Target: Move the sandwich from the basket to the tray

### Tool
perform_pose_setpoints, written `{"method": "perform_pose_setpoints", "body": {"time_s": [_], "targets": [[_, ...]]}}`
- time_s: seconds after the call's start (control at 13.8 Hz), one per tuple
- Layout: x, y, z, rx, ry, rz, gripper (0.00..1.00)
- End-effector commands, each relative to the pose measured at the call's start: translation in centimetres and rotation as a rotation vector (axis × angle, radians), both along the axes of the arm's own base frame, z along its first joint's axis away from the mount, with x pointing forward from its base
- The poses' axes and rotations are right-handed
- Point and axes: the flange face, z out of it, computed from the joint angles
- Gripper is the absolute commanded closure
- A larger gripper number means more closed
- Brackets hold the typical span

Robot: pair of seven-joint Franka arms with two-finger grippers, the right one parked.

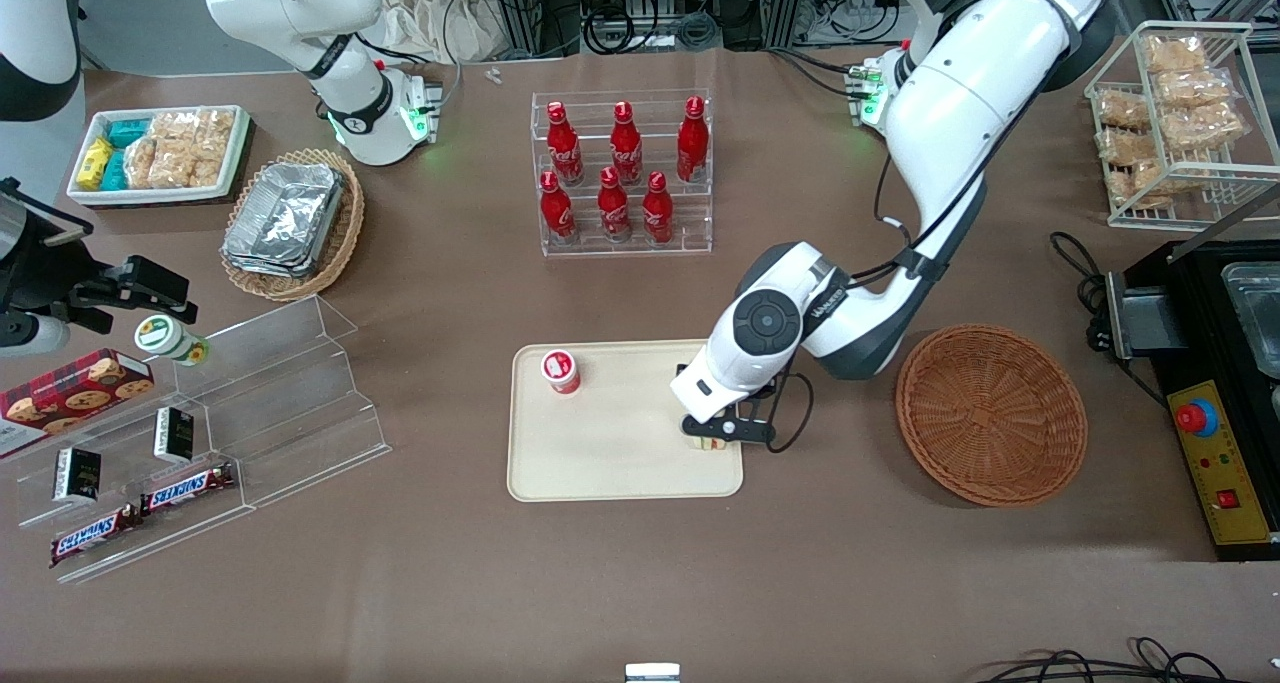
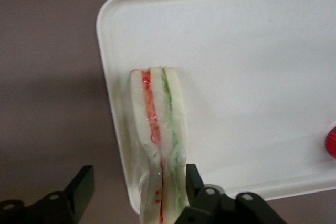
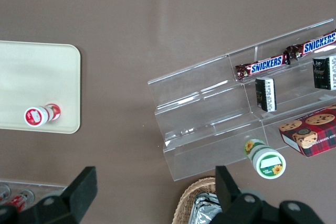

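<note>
The sandwich (image 2: 160,140) is a white wedge with orange-red and green layers. It rests on edge on the cream tray (image 2: 252,51), at the tray's corner nearest the basket. In the front view the sandwich (image 1: 712,443) peeks out under my left gripper (image 1: 725,429), low over that part of the tray (image 1: 600,463). The gripper (image 2: 137,182) is open and straddles the sandwich: one finger (image 2: 192,178) is against the bread, the other (image 2: 83,182) stands well clear. The reddish-brown wicker basket (image 1: 990,413) lies empty beside the tray, toward the working arm's end.
A small red-and-white cup (image 1: 561,371) stands on the tray. A clear rack of red bottles (image 1: 622,173) is farther from the front camera. A tan basket with foil trays (image 1: 290,225) and clear snack shelves (image 1: 200,443) lie toward the parked arm's end. A black machine (image 1: 1210,383) stands past the basket.
</note>
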Motion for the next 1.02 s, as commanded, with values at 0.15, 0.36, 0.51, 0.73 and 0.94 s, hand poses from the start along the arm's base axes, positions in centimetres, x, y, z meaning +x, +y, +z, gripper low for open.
{"method": "perform_pose_setpoints", "body": {"time_s": [0.15,0.36,0.51,0.73,0.94], "targets": [[-0.2,5.5,11.5,0.12,-0.005,-0.093,0.0],[-0.2,11.9,18.3,0.114,0.045,-0.183,0.0],[-0.1,17.2,22.5,0.047,0.063,-0.247,0.0],[-0.5,23.2,27.1,0.073,0.048,-0.233,0.0],[-0.9,26.2,28.9,0.137,0.031,-0.175,0.0]]}}
